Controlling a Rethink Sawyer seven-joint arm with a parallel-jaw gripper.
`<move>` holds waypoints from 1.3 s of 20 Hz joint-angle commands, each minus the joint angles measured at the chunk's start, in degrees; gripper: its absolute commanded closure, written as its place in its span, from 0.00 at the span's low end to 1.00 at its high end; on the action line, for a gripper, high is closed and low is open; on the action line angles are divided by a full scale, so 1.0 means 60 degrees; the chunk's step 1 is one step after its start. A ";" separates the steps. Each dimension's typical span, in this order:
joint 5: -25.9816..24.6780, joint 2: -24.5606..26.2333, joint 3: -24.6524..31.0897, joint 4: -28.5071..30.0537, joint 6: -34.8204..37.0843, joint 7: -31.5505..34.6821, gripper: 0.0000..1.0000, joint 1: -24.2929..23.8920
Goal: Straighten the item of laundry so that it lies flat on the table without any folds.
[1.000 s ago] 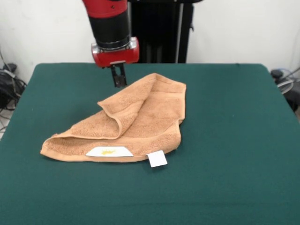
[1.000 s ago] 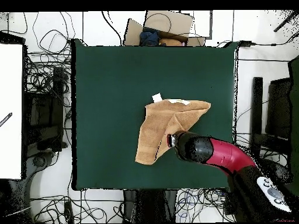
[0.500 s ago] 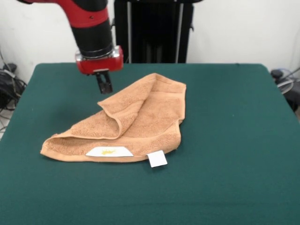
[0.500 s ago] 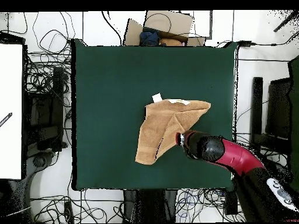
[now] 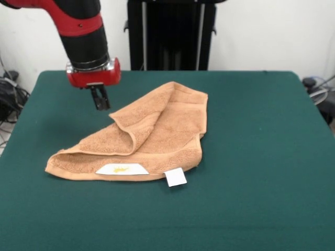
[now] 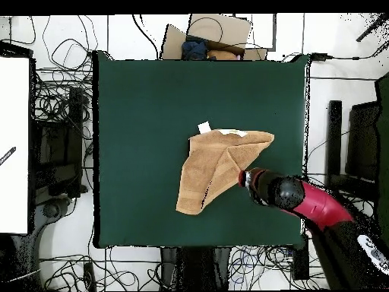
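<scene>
The orange-tan towel (image 5: 157, 130) lies crumpled on the dark green table (image 5: 251, 157). One corner is folded over the middle, and the left end is doubled. A white tag with a yellow mark (image 5: 121, 169) and a plain white tag (image 5: 176, 178) show at its near edge. My gripper (image 5: 99, 99) hangs from the red and black arm just left of the towel's far folded corner, above bare table. It is shut and holds nothing. In the overhead view the towel (image 6: 216, 163) sits mid-table with my gripper (image 6: 245, 178) at its right edge.
The black pedestal (image 5: 170, 34) stands behind the table's far edge. In the overhead view a cardboard box (image 6: 216, 34) sits beyond the table's top edge, a white surface (image 6: 14, 144) lies at the left, and cables ring the table (image 6: 152, 114).
My gripper has moved left in the front view, from over the towel's far edge to beside it, and sits slightly lower. The towel has not moved.
</scene>
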 commanded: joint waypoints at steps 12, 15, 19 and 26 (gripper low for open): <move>-0.0774 0.0930 0.0679 -0.0847 0.0375 -0.0393 1.00 0.0089; -0.0866 0.1142 0.0685 -0.0804 0.0130 -0.0364 1.00 0.0037; -0.0944 0.1306 0.0690 -0.0803 -0.0057 -0.0280 1.00 0.0039; -0.1053 0.1335 0.0800 -0.0786 -0.0041 -0.0263 1.00 0.0011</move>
